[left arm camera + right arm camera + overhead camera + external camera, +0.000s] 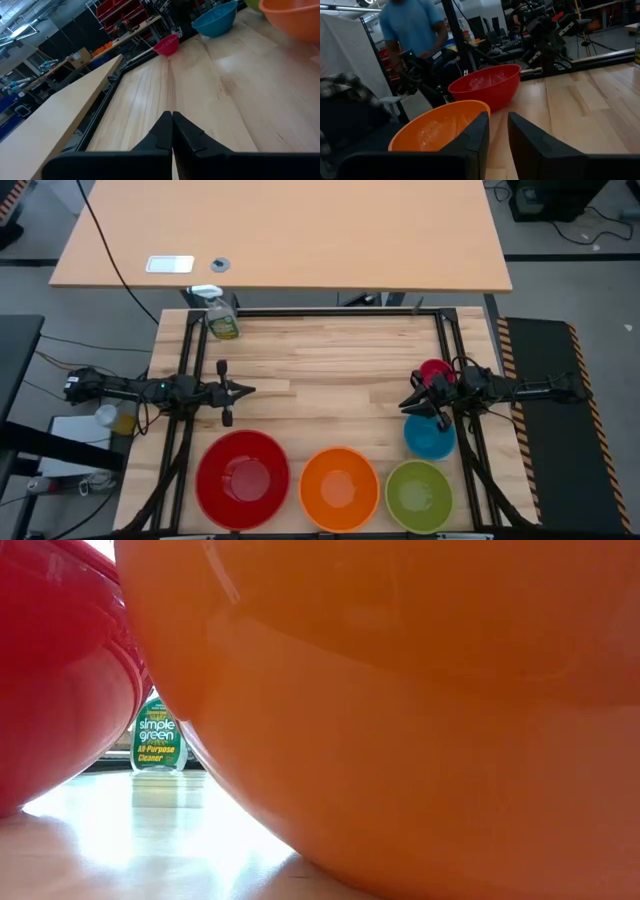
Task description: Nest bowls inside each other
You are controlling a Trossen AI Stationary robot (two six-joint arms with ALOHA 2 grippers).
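Five bowls stand apart on their bases on the wooden table. Red (242, 478), orange (339, 488) and lime green (418, 495) line the near edge. The blue bowl (430, 437) and the small magenta one (436, 370) sit at the right, partly hidden under my right arm. My left gripper (250, 390) is shut and hovers level over the table's left side, pointing right, with nothing in it (172, 116). My right gripper (404, 405) points left beside the blue and magenta bowls. Its fingers stand a little open with nothing between them (499, 125).
A yellow-green spray bottle (222, 315) stands at the far left corner, seen also in the low view (158, 740). A black frame (330, 313) runs along the table's far and side edges. Bare wood lies in the middle. A person in a blue shirt (412, 25) stands beyond the table.
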